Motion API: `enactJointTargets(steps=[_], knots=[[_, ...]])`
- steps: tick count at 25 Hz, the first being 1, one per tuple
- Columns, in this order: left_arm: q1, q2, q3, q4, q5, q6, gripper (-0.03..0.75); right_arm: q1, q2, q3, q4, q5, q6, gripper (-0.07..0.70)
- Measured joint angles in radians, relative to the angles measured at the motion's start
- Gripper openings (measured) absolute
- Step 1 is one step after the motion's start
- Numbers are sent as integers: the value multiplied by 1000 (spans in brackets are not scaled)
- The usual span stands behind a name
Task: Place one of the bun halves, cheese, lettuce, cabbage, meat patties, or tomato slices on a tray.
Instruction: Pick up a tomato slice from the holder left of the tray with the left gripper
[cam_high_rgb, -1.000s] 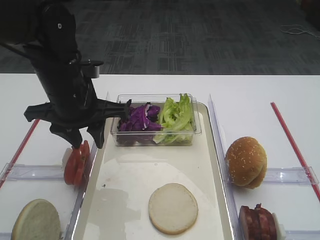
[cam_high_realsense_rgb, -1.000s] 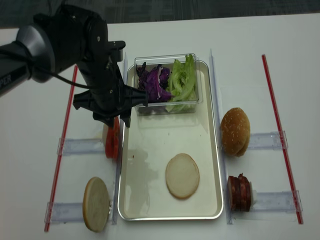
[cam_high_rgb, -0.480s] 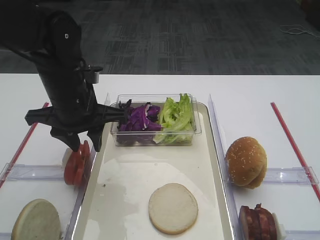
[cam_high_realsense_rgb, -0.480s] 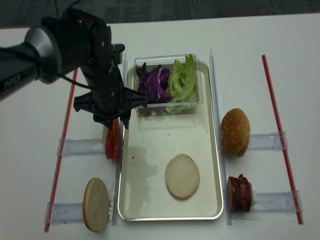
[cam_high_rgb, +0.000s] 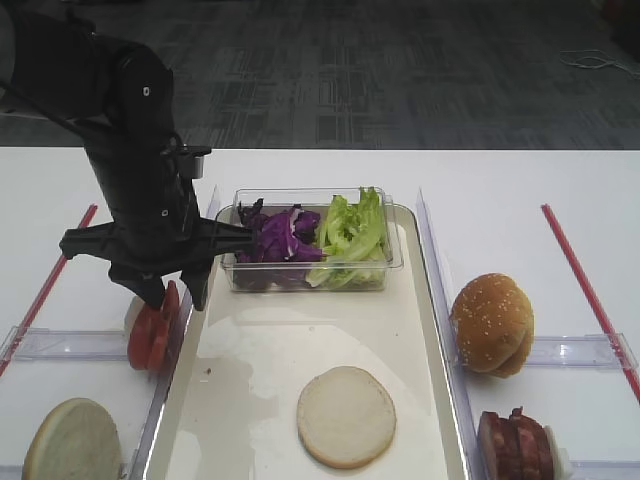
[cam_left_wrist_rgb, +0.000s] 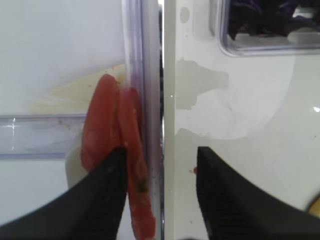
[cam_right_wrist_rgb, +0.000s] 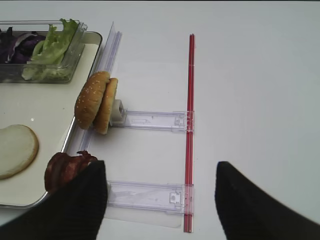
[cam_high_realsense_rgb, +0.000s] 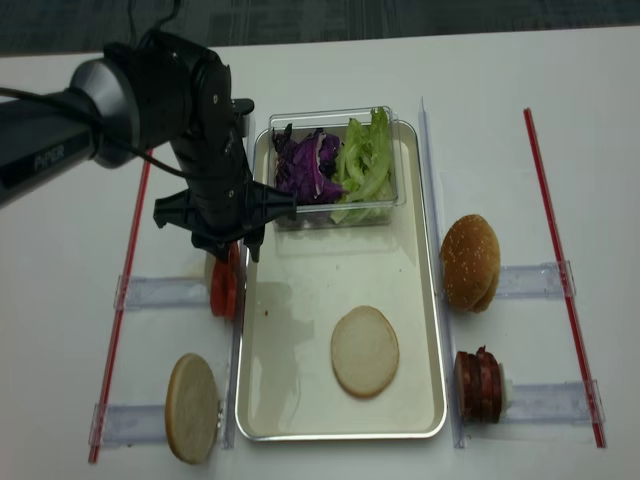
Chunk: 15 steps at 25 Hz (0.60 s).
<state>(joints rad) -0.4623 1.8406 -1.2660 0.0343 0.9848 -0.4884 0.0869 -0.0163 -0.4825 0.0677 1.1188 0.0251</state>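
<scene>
Tomato slices (cam_left_wrist_rgb: 116, 160) are what we are after, and they stand on edge in a clear rack (cam_high_rgb: 60, 343) directly below our left gripper (cam_left_wrist_rgb: 160, 190). The jaws are about half open and hold nothing. In the wrist view one finger (cam_left_wrist_rgb: 97, 200) sits over the slices and the other reaches past the rack wall, over the tray (cam_high_rgb: 250, 380) just to the side. The slices look thin, wet and glossy, so we judge them light, soft, slippery and easy to tear or crush. We would take the outermost slice across its flat faces near the upper edge, closing gently, since a firm pinch could cut through the flesh. The rack wall between the fingers may block a clean closure, so we would want both fingers on the rack side first. Our right gripper (cam_right_wrist_rgb: 157, 200) hangs wide apart and empty, far across from the slices, near the meat patties (cam_right_wrist_rgb: 65, 170).
</scene>
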Motion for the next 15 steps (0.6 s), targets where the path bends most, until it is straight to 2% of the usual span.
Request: enactJointTargets(steps=[15], knots=[[0, 9, 0, 0, -5, -2, 337, 0, 0, 0, 0, 0, 0, 470]])
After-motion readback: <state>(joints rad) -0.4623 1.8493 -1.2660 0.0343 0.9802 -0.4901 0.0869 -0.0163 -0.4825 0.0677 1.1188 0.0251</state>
